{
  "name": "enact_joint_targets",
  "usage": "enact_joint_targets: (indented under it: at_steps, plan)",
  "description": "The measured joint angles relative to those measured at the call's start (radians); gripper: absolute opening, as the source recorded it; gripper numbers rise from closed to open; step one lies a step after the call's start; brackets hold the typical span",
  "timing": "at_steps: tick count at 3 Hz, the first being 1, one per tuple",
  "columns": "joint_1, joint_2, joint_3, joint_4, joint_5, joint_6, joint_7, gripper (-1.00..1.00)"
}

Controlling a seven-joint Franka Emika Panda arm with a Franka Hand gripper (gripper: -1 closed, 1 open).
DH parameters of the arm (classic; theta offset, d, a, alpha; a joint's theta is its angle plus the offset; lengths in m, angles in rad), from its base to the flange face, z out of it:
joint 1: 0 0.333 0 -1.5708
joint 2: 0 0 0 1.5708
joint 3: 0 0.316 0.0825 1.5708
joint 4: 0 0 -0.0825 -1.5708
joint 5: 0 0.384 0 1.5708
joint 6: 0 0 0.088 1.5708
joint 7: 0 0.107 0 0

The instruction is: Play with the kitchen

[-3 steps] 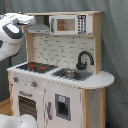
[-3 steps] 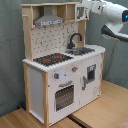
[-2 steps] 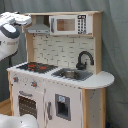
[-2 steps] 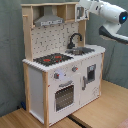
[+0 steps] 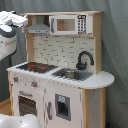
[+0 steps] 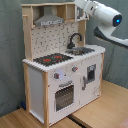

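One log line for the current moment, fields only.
arm: raised at upper shelf | toy kitchen: upright | oven door: shut | stovetop: bare | contact: none seen

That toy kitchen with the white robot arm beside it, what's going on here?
A white robot arm is reaching in at the top of a tall white and light-wood toy play kitchen, up near the grey hood and the small microwave. It holds nothing that can be seen. The red-ringed black stovetop, the black faucet and the oven door are untouched, and the door is closed.
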Motion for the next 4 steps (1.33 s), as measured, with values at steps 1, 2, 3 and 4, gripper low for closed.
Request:
enact_joint_targets:
  at_steps: [1, 2, 3, 4]
  plan:
    - [-0.046, -0.029, 0.012, 0.029, 0.000, -0.008, 0.092, 1.00]
    - [-0.092, -0.063, 0.016, 0.052, 0.000, -0.015, 0.191, 1.00]
    - [-0.134, -0.100, 0.017, 0.069, 0.000, -0.024, 0.295, 1.00]
    - [-0.169, -0.138, 0.015, 0.081, 0.000, -0.039, 0.397, 1.00]
